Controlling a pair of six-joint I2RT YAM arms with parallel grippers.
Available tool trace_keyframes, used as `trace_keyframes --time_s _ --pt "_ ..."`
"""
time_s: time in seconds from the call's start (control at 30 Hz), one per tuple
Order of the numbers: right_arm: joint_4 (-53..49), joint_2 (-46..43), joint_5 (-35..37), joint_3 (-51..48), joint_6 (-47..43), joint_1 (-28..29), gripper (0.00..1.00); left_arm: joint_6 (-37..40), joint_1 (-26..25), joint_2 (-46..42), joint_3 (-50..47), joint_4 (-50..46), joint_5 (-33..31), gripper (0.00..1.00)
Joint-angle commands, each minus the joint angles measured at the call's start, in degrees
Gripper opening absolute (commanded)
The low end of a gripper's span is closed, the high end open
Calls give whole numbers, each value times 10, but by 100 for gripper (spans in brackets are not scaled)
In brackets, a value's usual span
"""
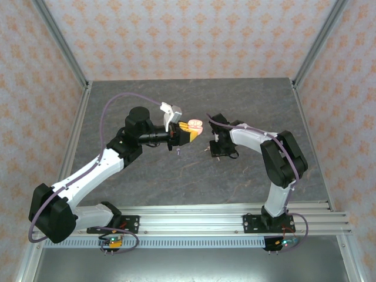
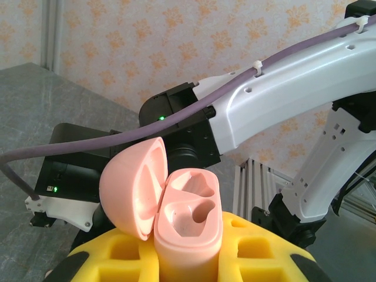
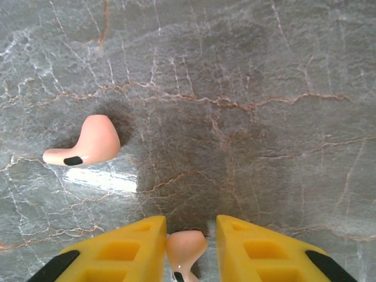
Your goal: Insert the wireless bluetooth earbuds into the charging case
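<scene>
Low over the table, our right gripper brackets a salmon earbud, clamped or not we cannot tell; we reckon it light, slick, best pinched across its bulb, while our left gripper holds the open charging case.

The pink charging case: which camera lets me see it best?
The left wrist view: the charging case sits close up, lid open, both sockets empty. The top external view gives just a small pink blob at the left gripper.
</scene>
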Motion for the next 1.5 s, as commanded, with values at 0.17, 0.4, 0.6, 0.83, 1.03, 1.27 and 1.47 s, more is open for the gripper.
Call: trace_keyframes --time_s 0.17,0.4,0.6,0.83,1.03,1.27,1.47 --pt "-41 3 14 12 -11 7 29 9 1 -14 7 2 -6 0" --pt "-43 14 24 18 -6 8 29 9 0 -14 7 0 -8 0" --pt "-38 14 33 15 4 8 25 10 0 -15 6 -2 -10 0" --pt "-22 6 33 9 25 8 22 11 0 -13 2 -12 -27 0" --pt "1 -19 13 3 42 0 21 1 0 -9 -6 -7 -57 0" --pt "71 -99 -80 -44 69 -45 21 -45 0 4 -34 61 -96 0" --pt "143 -196 -181 -91 109 -98 21 -75 0 21 -42 104 -112 0"
